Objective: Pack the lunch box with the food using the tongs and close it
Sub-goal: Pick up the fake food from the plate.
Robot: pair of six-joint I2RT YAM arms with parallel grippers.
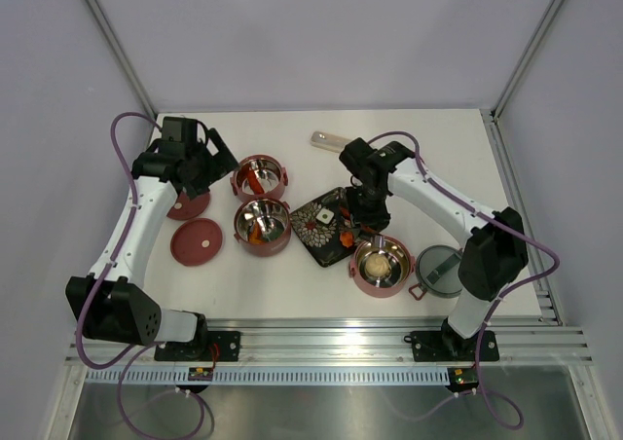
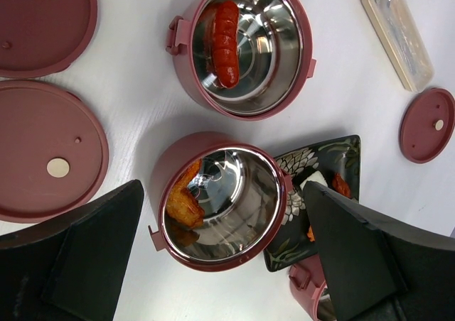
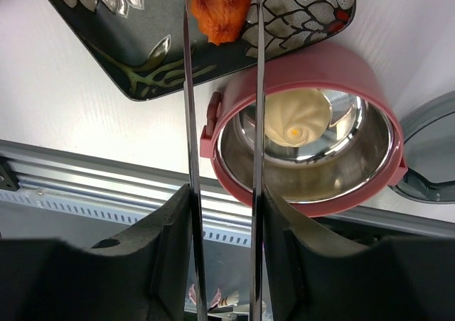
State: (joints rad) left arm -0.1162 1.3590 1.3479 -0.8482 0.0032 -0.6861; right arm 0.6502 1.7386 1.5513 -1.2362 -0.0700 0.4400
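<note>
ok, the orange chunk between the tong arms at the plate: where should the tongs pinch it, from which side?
Pinch the orange chunk across its middle, one arm of the tongs on each long flank. It sits lengthwise between the arms over the plate, so probably come in along its length, as the right gripper aims them, and squeeze.
</note>
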